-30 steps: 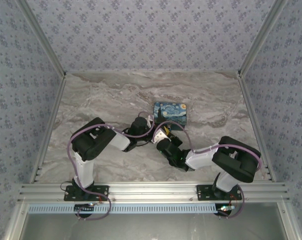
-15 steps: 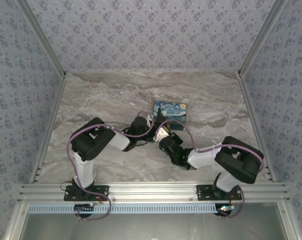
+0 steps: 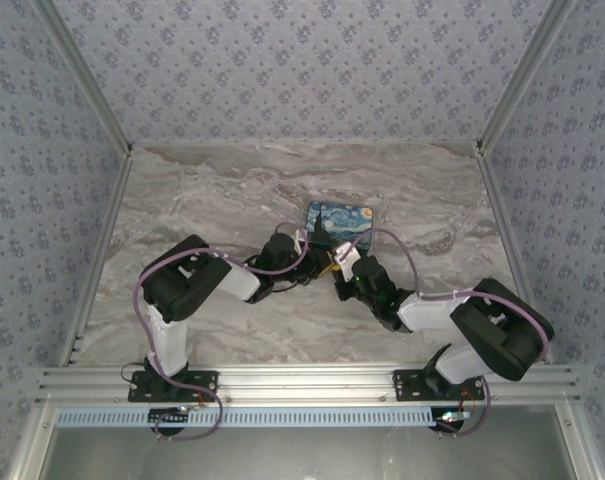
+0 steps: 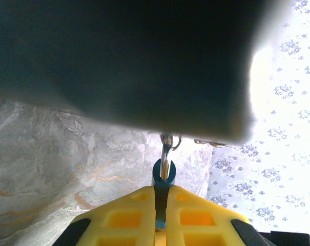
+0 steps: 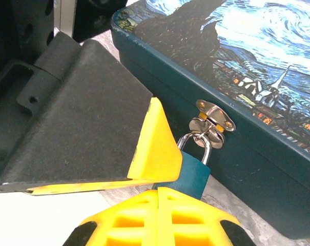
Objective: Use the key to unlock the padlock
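Marble counter (image 3: 202, 190): padlock (image 5: 192, 176) on the box (image 5: 257, 61).
Left tool (image 4: 162, 199) pinches it; right tool (image 5: 159, 205), pressed together at its six o'clock, must twist gently.

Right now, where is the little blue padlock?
In the right wrist view the padlock hangs from the metal latch on the front of the starry box, mid-table, pinched by the left gripper.

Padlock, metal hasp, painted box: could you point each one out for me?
padlock (image 5: 194, 177): right wrist view, on its teal body.
metal hasp (image 5: 215, 116): right wrist view, on its shiny plate.
painted box (image 3: 347, 220): top external view, on its printed lid.
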You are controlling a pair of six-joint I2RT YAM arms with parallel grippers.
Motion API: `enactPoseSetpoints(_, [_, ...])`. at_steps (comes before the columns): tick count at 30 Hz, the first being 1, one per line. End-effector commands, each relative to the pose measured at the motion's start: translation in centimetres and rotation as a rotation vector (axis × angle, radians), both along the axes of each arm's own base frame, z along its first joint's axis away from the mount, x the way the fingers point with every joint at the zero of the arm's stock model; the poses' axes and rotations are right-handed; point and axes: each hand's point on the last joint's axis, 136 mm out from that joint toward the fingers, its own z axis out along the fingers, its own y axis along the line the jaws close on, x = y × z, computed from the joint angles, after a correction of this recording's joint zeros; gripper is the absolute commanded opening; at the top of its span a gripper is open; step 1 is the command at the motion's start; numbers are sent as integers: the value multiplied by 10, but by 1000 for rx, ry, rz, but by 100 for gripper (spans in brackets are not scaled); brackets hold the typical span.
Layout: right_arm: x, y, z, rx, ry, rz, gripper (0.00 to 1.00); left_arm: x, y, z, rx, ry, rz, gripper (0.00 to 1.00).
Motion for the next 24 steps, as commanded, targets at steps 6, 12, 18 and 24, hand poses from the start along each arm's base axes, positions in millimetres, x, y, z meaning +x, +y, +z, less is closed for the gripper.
enactPoseSetpoints(6, [-3,-10,-8,97,88,-13,0,-2,0,8,6,-12,-12,11])
enactPoseSetpoints(12, [-3,-10,-7,103,98,-14,0,-1,-2,10,1,-14,-12,11])
enactPoseSetpoints(18, [-4,-23,1,85,64,-59,9,-1,0,8,4,3,-6,11])
enactPoseSetpoints(24, [-14,-27,17,-13,-41,-75,33,0,6,8,28,39,1,11])
